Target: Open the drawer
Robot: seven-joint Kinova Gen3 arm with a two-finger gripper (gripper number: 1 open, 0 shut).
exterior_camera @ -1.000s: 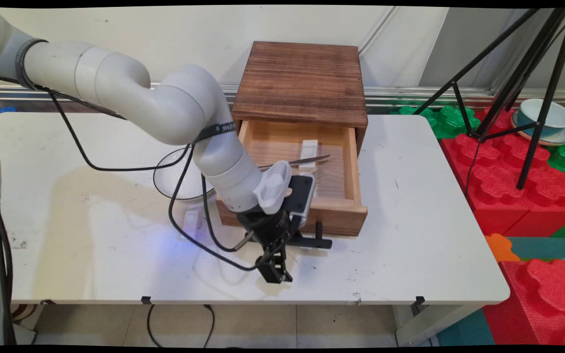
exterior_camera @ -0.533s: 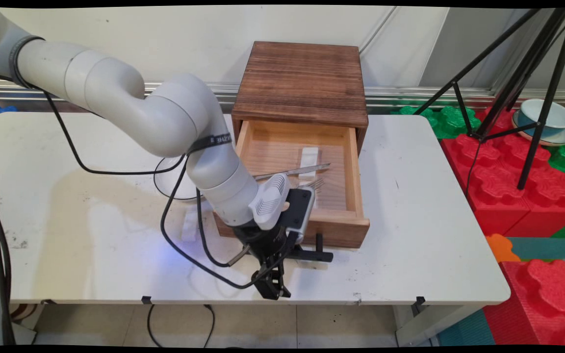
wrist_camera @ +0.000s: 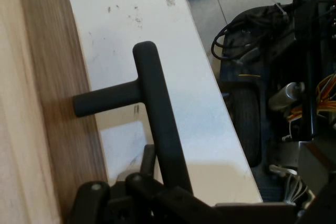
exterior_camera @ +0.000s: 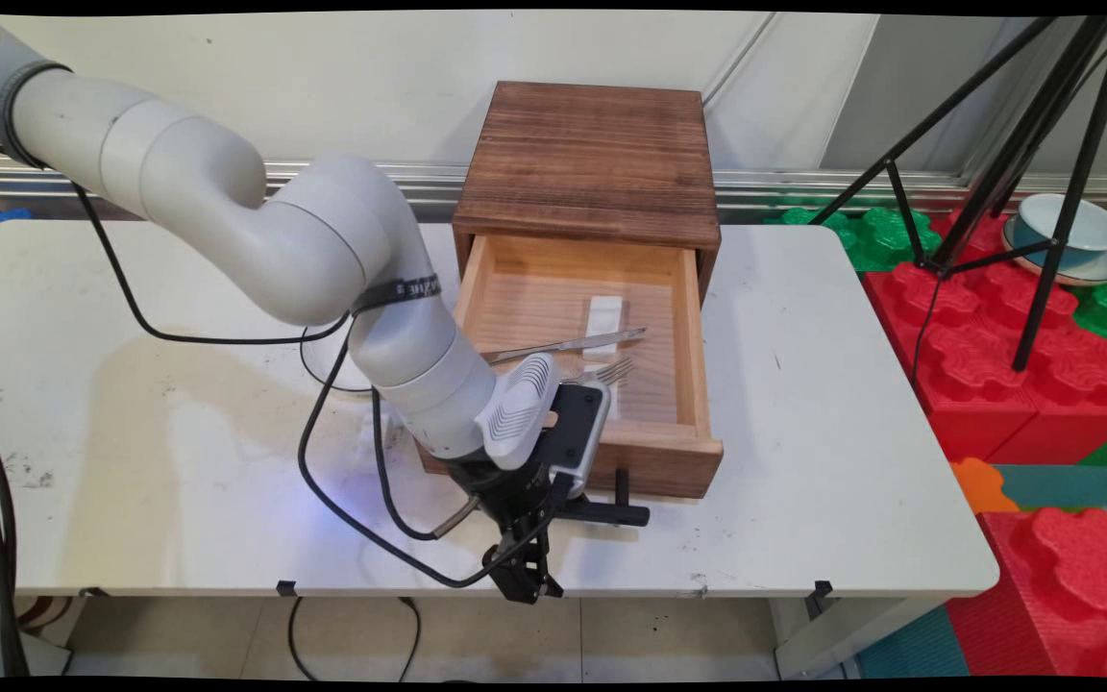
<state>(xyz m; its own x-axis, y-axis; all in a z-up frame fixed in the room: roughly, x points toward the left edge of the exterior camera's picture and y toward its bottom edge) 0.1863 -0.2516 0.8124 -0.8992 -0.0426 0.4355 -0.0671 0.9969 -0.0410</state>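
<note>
– So, what has changed in the last second?

– The drawer has slid further out of the wooden box, towards the near edge of the tabletop. The gripper has drawn back with it and now hangs right at that near edge.

– And the fingers?

– Open at the black handle, as far as I can judge. The handle and the hand have travelled together, and the bar has kept its place against the hand in all three main-view pictures.

– Anything shift inside the drawer?

– A knife, a fork and a small white block lie on its floor. They have ridden along with it. The arm hid the fork's prongs a second ago, and more of them show now.

– What does the hand camera add?

– A closer look at the handle, which the main view partly hides behind the wrist. The handle is a T: a short post comes out of the drawer's front, and the long bar runs down into the gripper, whose black linkage is at the bar's lower end. It also shows the edge of the tabletop close by the bar, with a tangle of cables beyond it.

– And what does only the main view give?

– How far the drawer stands out, what lies in it, and the surroundings: a black tripod, a pale bowl and red foam blocks off to the right.
</note>
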